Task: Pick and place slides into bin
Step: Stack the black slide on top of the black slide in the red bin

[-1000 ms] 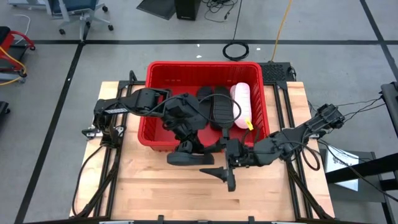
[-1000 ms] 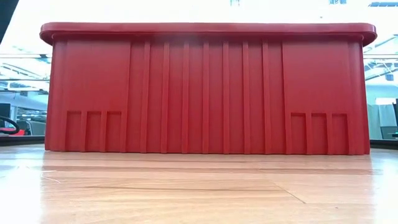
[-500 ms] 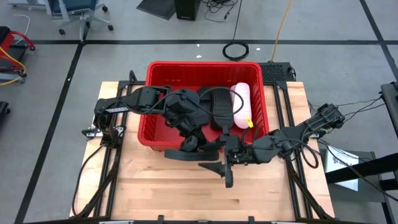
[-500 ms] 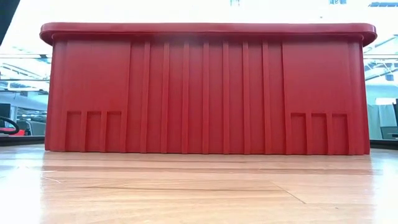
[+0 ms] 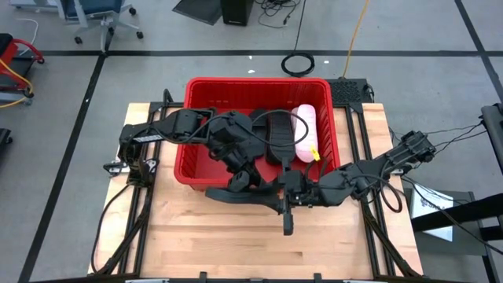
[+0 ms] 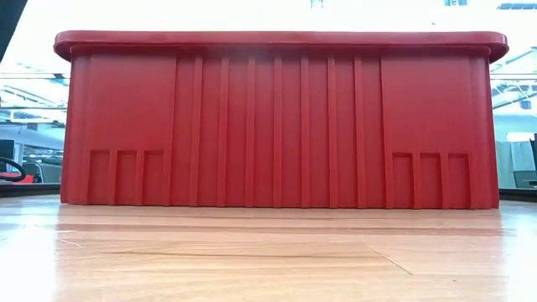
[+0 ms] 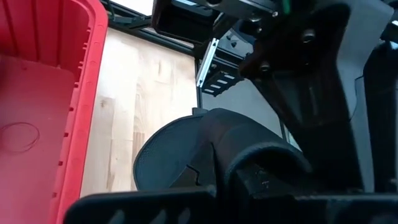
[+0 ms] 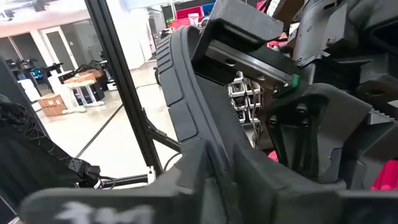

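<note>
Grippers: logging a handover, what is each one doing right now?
Left gripper: shut on a black slide by the bin.
Right gripper: closing on the same black slide.

A pale butcher-block wooden table (image 5: 204, 236) on a black metal frame carries the large rectangular red plastic bin (image 5: 191, 101), which stands directly on its far half. In the low view the bin's ribbed wall (image 6: 277, 126) rests flat on the boards.
</note>
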You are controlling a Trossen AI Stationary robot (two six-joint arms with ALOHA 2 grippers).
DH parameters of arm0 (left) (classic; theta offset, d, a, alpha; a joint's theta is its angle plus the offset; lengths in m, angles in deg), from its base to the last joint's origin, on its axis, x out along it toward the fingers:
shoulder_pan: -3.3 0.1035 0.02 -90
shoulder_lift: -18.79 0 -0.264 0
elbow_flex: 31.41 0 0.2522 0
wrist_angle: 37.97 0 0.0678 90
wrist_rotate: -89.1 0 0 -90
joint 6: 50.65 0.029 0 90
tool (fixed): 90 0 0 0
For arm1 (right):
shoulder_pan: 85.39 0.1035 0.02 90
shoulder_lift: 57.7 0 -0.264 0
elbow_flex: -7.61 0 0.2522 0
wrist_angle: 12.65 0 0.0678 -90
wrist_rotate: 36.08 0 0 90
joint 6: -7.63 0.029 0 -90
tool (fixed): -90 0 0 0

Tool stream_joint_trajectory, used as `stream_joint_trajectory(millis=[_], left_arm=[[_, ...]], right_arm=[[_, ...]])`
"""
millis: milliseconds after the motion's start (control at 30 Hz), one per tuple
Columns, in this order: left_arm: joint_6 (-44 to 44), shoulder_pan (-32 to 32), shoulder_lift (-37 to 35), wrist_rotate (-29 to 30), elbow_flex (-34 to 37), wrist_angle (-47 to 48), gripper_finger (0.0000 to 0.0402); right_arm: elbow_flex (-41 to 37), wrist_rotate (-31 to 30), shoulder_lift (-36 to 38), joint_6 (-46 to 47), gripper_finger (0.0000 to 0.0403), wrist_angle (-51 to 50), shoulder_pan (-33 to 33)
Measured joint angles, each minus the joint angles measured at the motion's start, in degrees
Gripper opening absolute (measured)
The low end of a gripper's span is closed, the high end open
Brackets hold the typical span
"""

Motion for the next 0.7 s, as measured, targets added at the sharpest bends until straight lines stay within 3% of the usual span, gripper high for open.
stream_joint_trajectory(millis=[133,267,500,700], left_arm=[[0.03,0.02,0.0,-0.32,0.0,-0.05,0.0001],[0.26,0.02,0.0,-0.35,-0.02,-0.18,0.0002],[-1.8,0.71,-0.11,-3.31,-0.13,-0.74,0.0001],[-3.06,1.83,-0.11,-3.23,-0.13,-0.55,0.0001]], right_arm=[[-0.07,0.12,0.0,0.02,0.0013,1.45,-0.06],[-0.15,0.22,-0.09,0.08,0.0017,3.41,-0.07],[-0.22,5.54,-0.17,-2.55,0.0071,8.87,-0.09],[-0.22,5.66,-0.15,-5.12,0.017,8.22,0.31]])
